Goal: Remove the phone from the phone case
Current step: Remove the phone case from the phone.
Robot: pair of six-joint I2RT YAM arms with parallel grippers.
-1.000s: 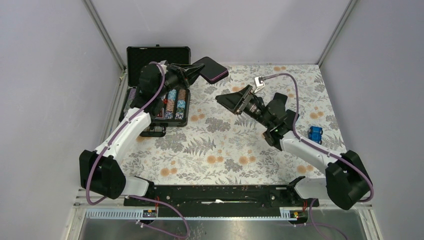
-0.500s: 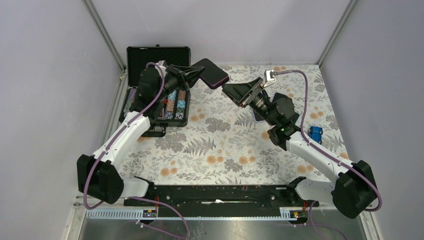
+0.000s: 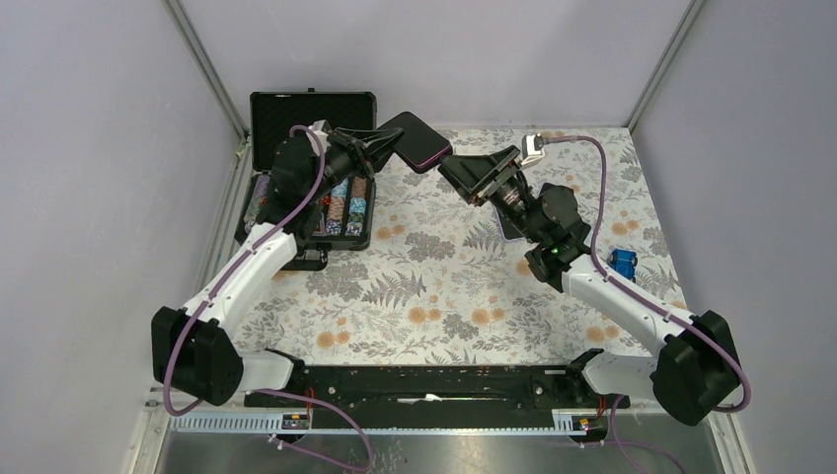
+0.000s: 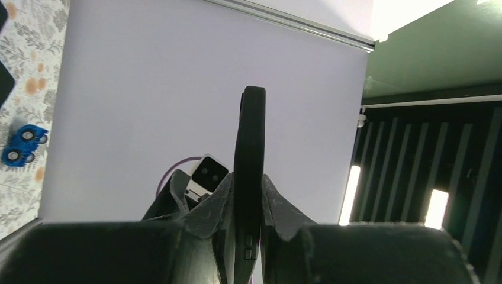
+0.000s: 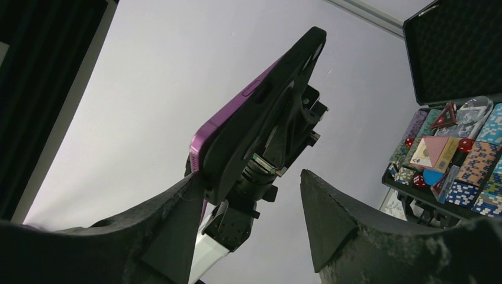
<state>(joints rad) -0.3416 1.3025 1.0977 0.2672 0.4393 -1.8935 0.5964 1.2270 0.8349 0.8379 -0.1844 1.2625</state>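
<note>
A purple phone (image 5: 206,131) sits in a black phone case (image 5: 269,112) and is held up in the air at the back of the table. My left gripper (image 3: 391,148) is shut on the cased phone's near end. In the left wrist view the case (image 4: 249,148) stands edge-on between the fingers of the left gripper (image 4: 248,183). My right gripper (image 3: 449,175) is open right at the phone's free corner. In the right wrist view that corner lies against the left finger (image 5: 177,207) of the right gripper (image 5: 248,192), and the other finger stands well apart.
An open black box of poker chips (image 3: 341,209) lies at the back left, also seen as the box (image 5: 456,160) in the right wrist view. A blue toy car (image 3: 622,263) sits at the right. A dark flat object (image 3: 505,229) lies under the right arm.
My right arm has swung up and back, bringing its open gripper to the phone's corner, and its jaws have narrowed a little. The left gripper has kept the phone almost still.
</note>
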